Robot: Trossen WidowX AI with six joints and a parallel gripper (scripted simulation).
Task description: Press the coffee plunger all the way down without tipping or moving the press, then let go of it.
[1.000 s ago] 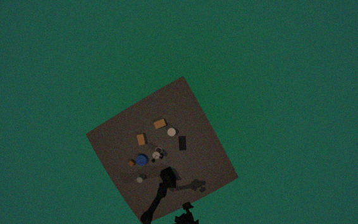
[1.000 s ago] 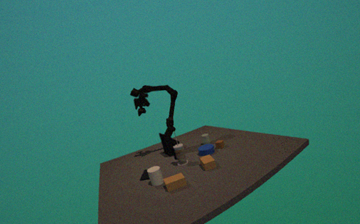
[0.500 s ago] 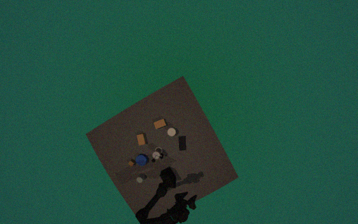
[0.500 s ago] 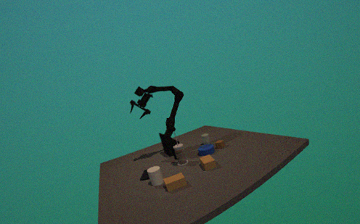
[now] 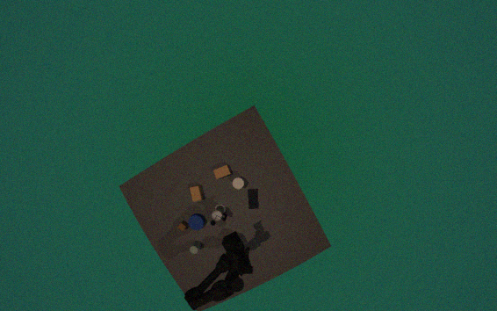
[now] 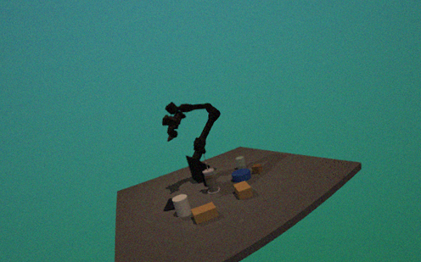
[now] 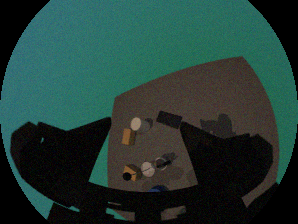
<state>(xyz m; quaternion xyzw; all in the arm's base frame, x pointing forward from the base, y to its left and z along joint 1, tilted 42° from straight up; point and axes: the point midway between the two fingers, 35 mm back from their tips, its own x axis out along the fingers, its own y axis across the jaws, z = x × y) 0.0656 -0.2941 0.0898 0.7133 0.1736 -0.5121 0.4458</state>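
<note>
Top view: approach step, nothing pressed yet. The arm (image 5: 228, 263) reaches in from the tabletop (image 5: 285, 176) edge. The coffee press (image 5: 218, 213) sits just ahead of the fingers, upright as far as I can tell. Beside it: blue disc (image 5: 197, 221) with a small orange block (image 5: 182, 227), two orange blocks (image 5: 196, 193) beyond, a white cylinder (image 5: 238, 183) and a dark slab (image 5: 253, 198) further out, and a small pale cylinder (image 5: 194, 249) off to the side of the arm.

Exterior view: gripper (image 6: 171, 133) is high, well above the press (image 6: 209, 180), fingers pointing down and apart, holding nothing. The plunger knob is too small to tell how far up it stands; I judge it unpressed. Next move: line up over the plunger axis and descend straight. Any sideways push will likely slide or tip the press.

Wrist view: both fingers frame the scene, spread wide, nothing between them. The press (image 7: 148, 169) shows low between them, far below. The blue disc is the closest neighbour; nothing blocks a vertical drop. Closing the fingers before contact would give a flatter pressing face, in my judgement.
</note>
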